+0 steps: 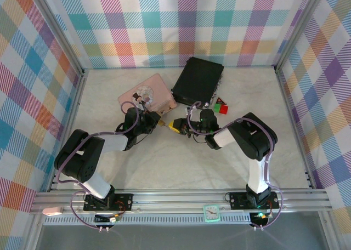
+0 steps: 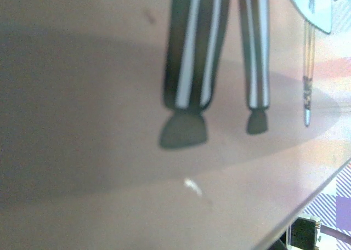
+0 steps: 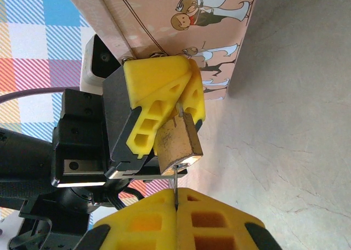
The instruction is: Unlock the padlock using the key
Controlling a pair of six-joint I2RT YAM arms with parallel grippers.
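Note:
The brass padlock [image 3: 175,143] hangs just above the table, its keyhole end facing the right wrist camera. My left gripper [image 3: 182,101] is shut on the padlock's top, its yellow fingers [image 3: 156,88] on either side of the thin shackle. My right gripper [image 3: 176,204] is shut on the key [image 3: 175,187]. The slim silver blade sticks out from between the pads and its tip meets the keyhole. From above, the left gripper [image 1: 155,118] and right gripper [image 1: 176,125] face each other with the padlock [image 1: 164,121] between them, just in front of the pink tin.
The pink tin [image 1: 148,94] lies right behind the left gripper; its printed face [image 2: 109,96] sits very close to the left wrist camera. A black case [image 1: 198,80] stands behind the right gripper, with red and green blocks [image 1: 221,106] beside it. Checked walls enclose the table.

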